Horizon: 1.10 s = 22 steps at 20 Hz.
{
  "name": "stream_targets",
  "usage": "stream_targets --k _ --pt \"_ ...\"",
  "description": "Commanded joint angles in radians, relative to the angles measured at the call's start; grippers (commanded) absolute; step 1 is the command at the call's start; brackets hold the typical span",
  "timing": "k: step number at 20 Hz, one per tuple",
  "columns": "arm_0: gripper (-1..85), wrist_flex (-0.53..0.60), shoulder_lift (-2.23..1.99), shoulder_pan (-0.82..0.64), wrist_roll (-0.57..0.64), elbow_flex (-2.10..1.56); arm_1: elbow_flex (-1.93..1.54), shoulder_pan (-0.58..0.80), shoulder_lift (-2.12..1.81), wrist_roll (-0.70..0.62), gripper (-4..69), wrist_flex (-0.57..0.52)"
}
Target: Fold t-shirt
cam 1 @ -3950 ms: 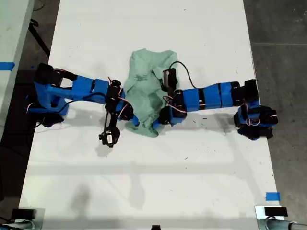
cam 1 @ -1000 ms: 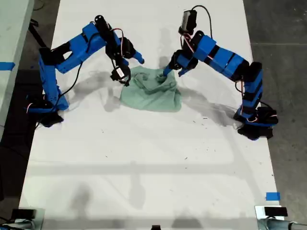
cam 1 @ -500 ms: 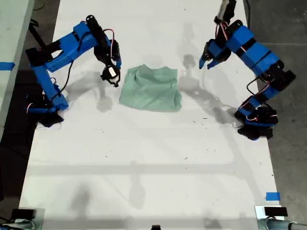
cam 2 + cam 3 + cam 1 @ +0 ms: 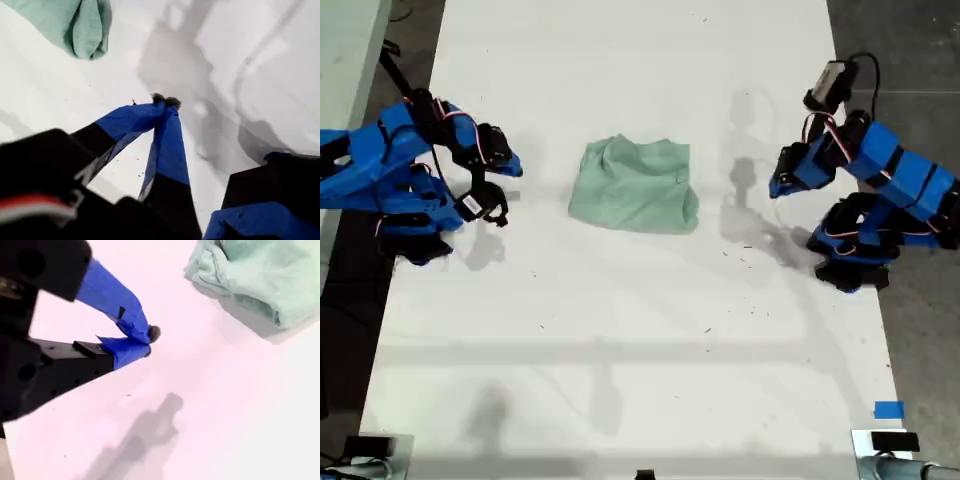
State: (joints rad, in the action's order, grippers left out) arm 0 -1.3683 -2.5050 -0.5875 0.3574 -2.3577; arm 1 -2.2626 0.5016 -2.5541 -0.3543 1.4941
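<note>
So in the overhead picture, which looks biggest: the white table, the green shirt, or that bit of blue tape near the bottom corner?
1. The white table, by far.
2. The t-shirt.
3. The blue tape, smallest.

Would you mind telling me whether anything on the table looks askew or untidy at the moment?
Only mildly: the t-shirt is a folded bundle with uneven, rumpled edges, bunched along its far side in the exterior view. Both grippers are clear of it.
</note>
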Motion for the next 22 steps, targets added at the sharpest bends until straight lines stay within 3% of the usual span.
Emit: stream_targets --k 1,4,9,11,19,22 --pt "0.0 0.051 -0.508 0.133 -0.149 -0.334 -0.184 -0.164 -0.244 0.227 -0.8 -0.095" --pt "0.0 0.015 -0.908 0.195 -0.224 -0.546 -0.382 -0.307 -0.433 0.342 -0.8 -0.201" --pt "0.0 0.034 -0.919 0.196 -0.235 -0.641 -0.015 -0.356 0.215 0.175 -0.8 -0.509" --pt "0.0 0.026 -0.919 0.189 -0.238 -0.663 0.212 -0.37 0.486 0.118 -0.8 -0.574" --pt "0.0 0.0 -0.919 0.241 -0.261 -0.666 1.103 -0.379 1.299 -0.044 -0.8 -0.523" --pt "0.2 0.0 -0.919 0.247 -0.262 -0.667 1.267 -0.371 1.453 -0.072 -0.8 -0.508"
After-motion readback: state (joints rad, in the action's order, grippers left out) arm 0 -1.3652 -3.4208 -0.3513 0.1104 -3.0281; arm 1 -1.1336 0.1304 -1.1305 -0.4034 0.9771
